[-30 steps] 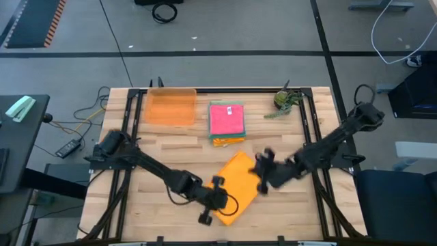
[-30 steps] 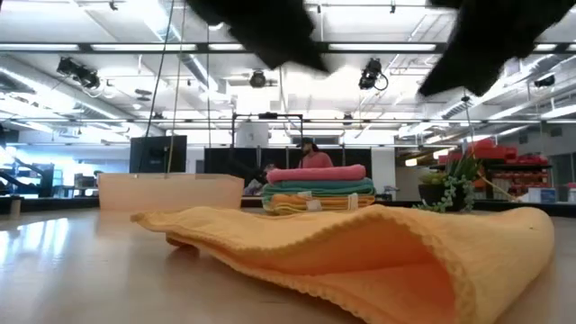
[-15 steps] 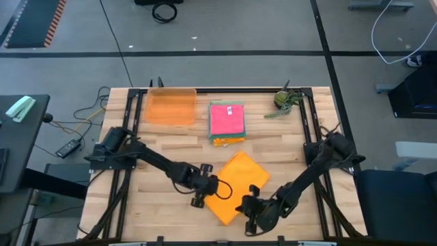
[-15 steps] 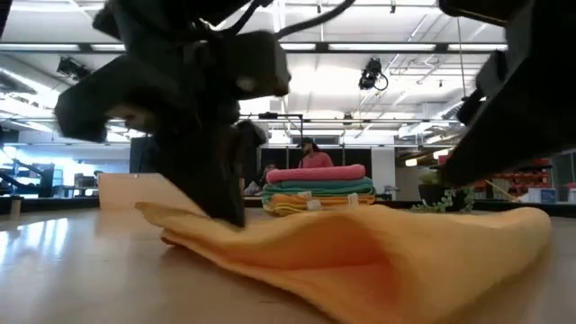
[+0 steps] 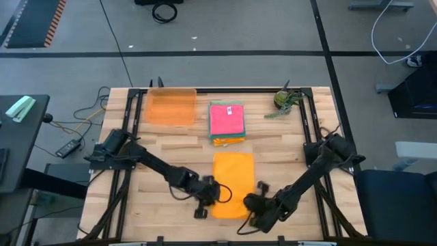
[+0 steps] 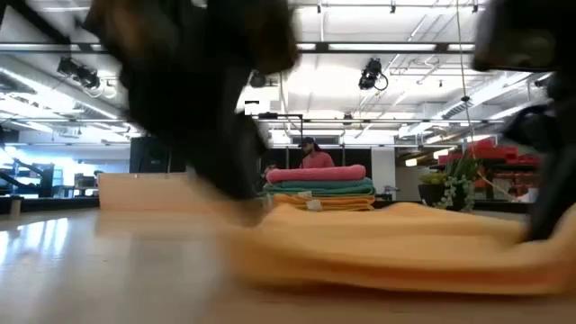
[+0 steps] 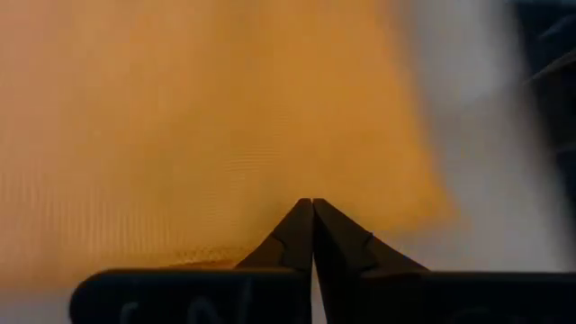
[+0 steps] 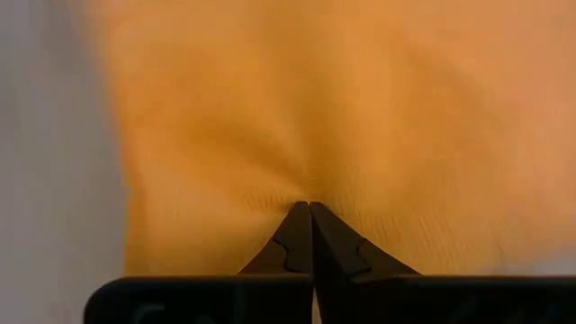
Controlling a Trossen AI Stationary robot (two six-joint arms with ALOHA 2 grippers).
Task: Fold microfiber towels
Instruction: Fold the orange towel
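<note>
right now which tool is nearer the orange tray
Left. The left tool is at the yellow towel's near left corner, on the orange tray's side; the right tool is at the near right corner, farther away.

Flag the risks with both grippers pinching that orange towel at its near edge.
1. The left gripper and right gripper are each shut on thin edge fabric of the orange towel; either could slip and leave a skewed fold.
2. A far pull could drag it into the folded stack just beyond.
</note>
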